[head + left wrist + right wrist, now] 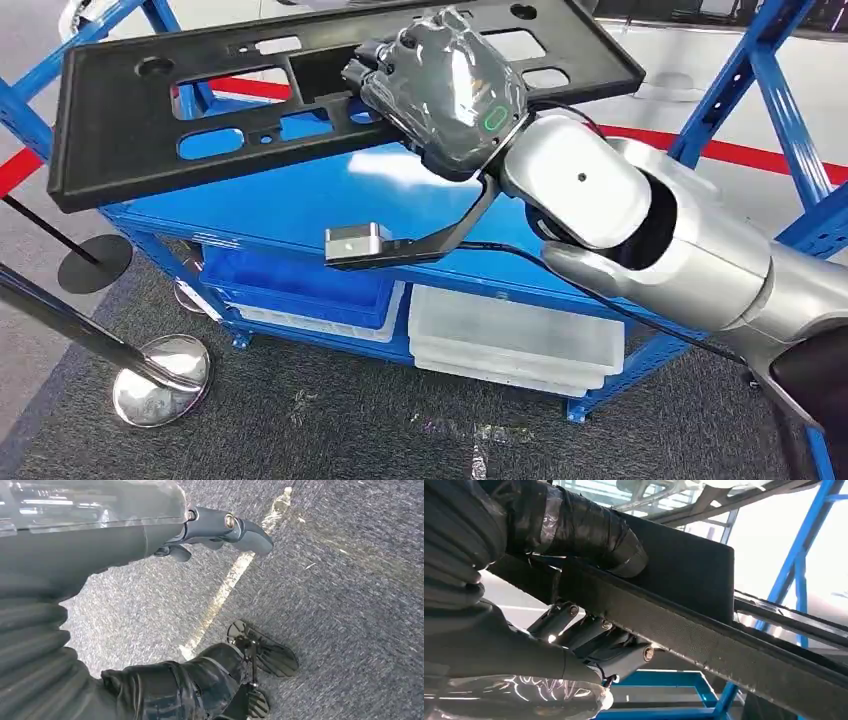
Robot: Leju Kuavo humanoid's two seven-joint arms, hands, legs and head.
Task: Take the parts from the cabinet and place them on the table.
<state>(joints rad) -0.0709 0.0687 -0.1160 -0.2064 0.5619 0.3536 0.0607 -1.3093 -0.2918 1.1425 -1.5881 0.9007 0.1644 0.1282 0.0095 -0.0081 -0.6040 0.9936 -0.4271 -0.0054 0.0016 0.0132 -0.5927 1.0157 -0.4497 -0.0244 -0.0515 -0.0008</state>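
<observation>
place: probably workshop | blue steel rack [770,110] | stanchion [160,380]

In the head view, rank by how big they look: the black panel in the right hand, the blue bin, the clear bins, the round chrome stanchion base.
1. black panel, though it is nearest the camera in the right hand
2. clear bins
3. blue bin, partly hidden, so close to 2
4. chrome stanchion base

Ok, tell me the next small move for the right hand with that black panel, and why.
Probably lift the black panel a little higher and draw it back from the blue cabinet. The right hand grips its edge, it hangs tilted above the top shelf, and blue uprights stand close beside it.
</observation>
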